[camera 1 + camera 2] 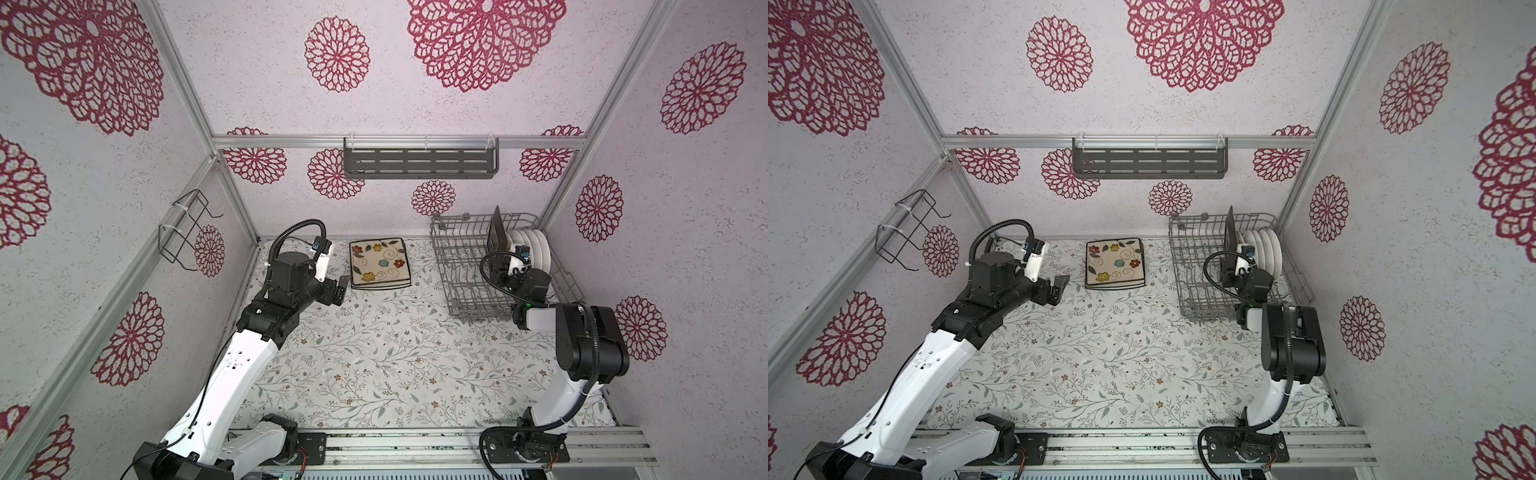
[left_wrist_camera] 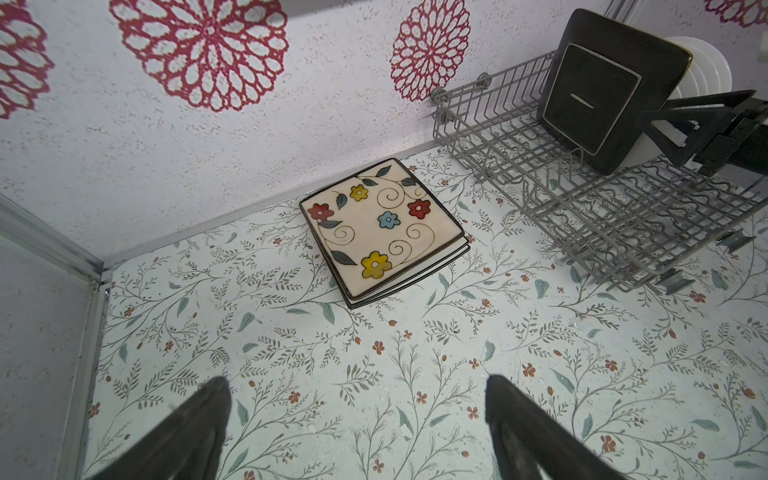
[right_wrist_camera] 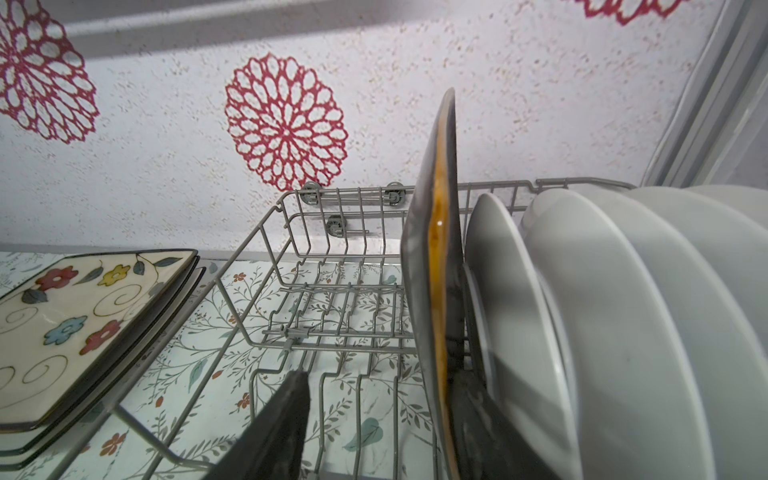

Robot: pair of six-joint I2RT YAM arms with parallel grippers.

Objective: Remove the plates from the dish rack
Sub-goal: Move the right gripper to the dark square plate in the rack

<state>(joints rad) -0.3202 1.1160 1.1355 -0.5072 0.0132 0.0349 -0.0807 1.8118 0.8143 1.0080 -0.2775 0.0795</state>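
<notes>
The grey wire dish rack (image 1: 457,257) (image 1: 1192,257) stands at the back right of the table. A black square plate (image 1: 496,237) (image 3: 428,249) stands upright in it, and several round white plates (image 1: 536,249) (image 3: 623,332) stand behind that. My right gripper (image 3: 380,376) reaches into the rack, open, with one finger on each side of the black plate's edge. A wide gap shows on one side. A stack of square plates (image 1: 379,262) (image 2: 382,232) with a cream flowered one on top lies flat at the back middle. My left gripper (image 1: 343,286) (image 2: 357,382) hovers open and empty just left of the stack.
A dark slotted shelf (image 1: 419,164) hangs on the back wall. A small black wire holder (image 1: 187,232) is fixed to the left wall. An aluminium rail (image 1: 415,444) with both arm bases runs along the front edge. Papered walls close in the left, back and right.
</notes>
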